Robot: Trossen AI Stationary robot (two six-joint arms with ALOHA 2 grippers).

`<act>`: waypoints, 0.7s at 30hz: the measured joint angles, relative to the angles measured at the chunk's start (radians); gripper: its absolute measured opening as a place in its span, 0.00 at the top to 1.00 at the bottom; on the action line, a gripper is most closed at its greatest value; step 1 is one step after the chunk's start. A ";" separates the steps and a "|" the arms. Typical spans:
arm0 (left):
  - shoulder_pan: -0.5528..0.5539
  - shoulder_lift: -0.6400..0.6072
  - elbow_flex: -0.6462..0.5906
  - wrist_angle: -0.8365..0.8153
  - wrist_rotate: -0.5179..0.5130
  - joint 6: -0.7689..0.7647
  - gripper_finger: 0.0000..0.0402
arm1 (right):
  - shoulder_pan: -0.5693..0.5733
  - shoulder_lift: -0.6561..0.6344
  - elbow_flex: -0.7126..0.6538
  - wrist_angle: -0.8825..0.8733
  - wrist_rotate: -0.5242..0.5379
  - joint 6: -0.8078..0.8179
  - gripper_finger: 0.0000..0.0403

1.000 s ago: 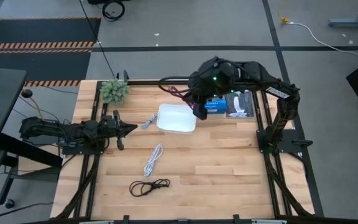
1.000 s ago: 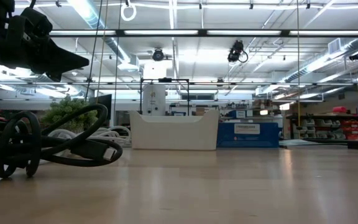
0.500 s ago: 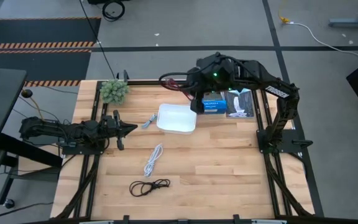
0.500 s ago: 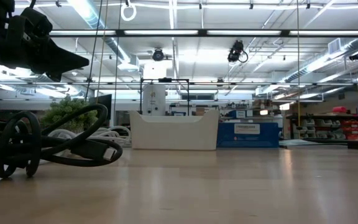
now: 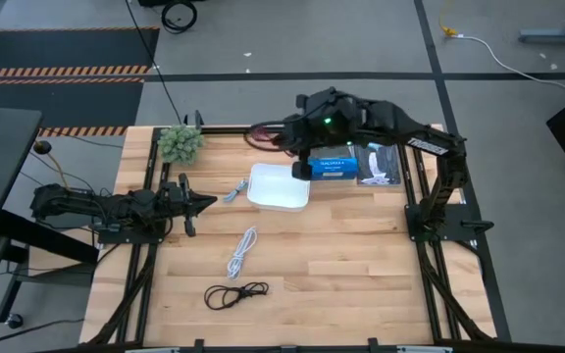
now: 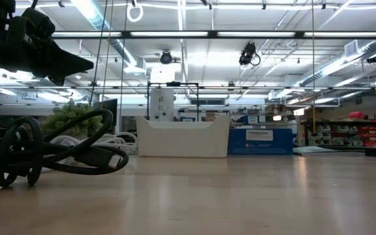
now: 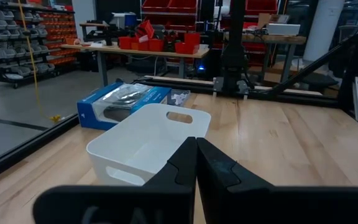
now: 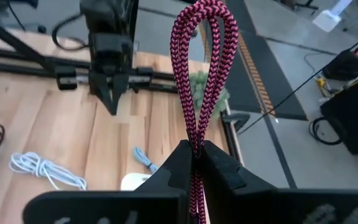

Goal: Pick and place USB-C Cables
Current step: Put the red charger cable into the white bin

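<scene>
The dark red cable (image 8: 205, 68) is a folded bundle of braided loops, held by my right gripper (image 8: 196, 151), which is shut on it above the table's far side, just beyond the white tray (image 5: 280, 186). On the wood lie the small grey cable (image 5: 233, 191) left of the tray, the white cable (image 5: 241, 252) nearer, and the black cable (image 5: 235, 293) nearest. My left gripper (image 7: 196, 140) is shut and rests at the table's left (image 5: 199, 203), pointing at the tray. My right gripper pinches the dark red cable between its two fingers, across several strands low on the folded bundle (image 8: 197, 138). The fingers point toward the table's left. The loops (image 5: 265, 133) stick out past the fingertips, lifted clear of the table.
A blue box (image 5: 333, 165) and a clear package (image 5: 379, 165) lie right of the tray. A small green plant (image 5: 180, 142) stands at the far left corner. Black rails frame the table. Bare wood spreads over the near right part.
My right gripper has moved from above the tray's right edge toward the table's far edge and somewhat left, turning toward the left. The dark red cable went with it, and its loops now reach out past the tray's far left corner.
</scene>
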 joint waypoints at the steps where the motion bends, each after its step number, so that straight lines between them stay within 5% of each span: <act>1: 0.000 0.000 0.000 0.000 0.000 0.000 0.97 | -0.002 0.003 -0.014 0.012 -0.003 -0.002 0.93; 21: 0.000 0.000 0.000 0.000 0.000 0.000 0.97 | -0.026 0.000 -0.405 0.278 -0.026 -0.065 0.93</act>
